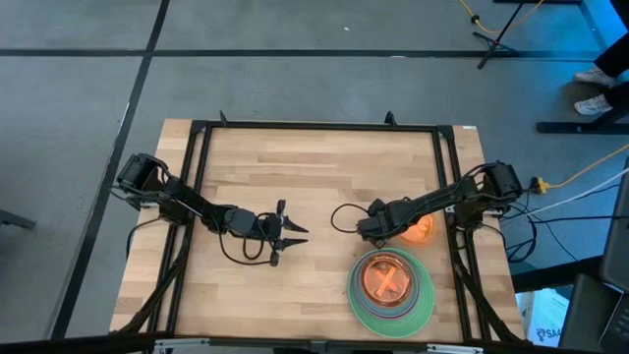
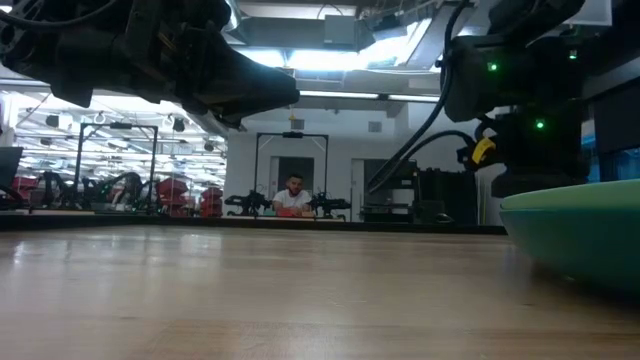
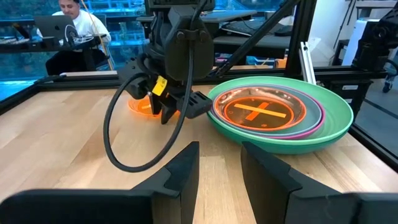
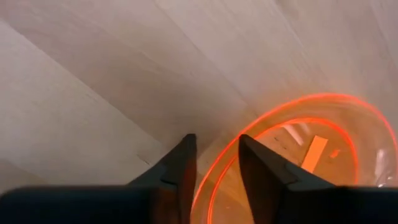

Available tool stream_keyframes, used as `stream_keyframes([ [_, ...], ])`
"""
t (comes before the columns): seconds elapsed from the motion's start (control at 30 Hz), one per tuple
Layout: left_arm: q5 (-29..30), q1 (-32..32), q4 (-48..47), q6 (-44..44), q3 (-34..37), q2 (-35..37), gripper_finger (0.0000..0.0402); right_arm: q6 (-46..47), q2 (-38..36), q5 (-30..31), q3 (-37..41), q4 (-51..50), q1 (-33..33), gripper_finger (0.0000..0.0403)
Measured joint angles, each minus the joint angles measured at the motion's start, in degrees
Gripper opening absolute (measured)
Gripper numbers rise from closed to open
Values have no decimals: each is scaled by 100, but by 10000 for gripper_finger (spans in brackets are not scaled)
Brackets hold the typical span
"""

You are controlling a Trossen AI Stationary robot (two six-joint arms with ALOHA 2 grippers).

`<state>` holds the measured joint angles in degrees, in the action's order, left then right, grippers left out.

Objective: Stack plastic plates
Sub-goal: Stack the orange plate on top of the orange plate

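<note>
Right wrist view: right hand [image 4: 214,158] straddles the small translucent orange plastic plate's [image 4: 323,143] rim, fingers parted, apparently for pickup; left hand [image 1: 292,236] waits spread over the counter [image 1: 314,177].

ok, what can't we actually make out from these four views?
- Stack of plates: the count. High view too small, left wrist view shows only nested rims.
- Orange plate: right gripper straddles its rim; contact unclear. High view: arm covers it.
- Low view: picture edge cuts the mint green plate.
- Left gripper: idle mid-table.

Several stacked plates [image 1: 391,286], one loose plate [image 1: 419,230].
</note>
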<state>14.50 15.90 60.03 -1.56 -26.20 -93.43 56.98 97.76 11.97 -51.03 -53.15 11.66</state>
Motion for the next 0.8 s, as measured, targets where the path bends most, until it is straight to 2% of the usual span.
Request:
stream_keyframes([
  [0.23, 0, 0, 0, 1, 0, 0, 112, -461, 7, 6, 11, 7, 0, 21],
  [0.3, 0, -1, 0, 2, 0, 0, 112, -639, 7, 61, 13, 1, 0, 6],
  [0.47, 0, -1, 0, 2, 0, 0, 112, -942, 7, 139, 17, 21, 0, 14],
  [0.67, 0, 0, 0, 11, 0, 0, 112, -1249, 7, 438, -147, -18, -3, 4],
  [0.8, 0, 0, 0, 13, 0, 0, 112, -1323, 2, 541, -397, -437, 35, 1],
])
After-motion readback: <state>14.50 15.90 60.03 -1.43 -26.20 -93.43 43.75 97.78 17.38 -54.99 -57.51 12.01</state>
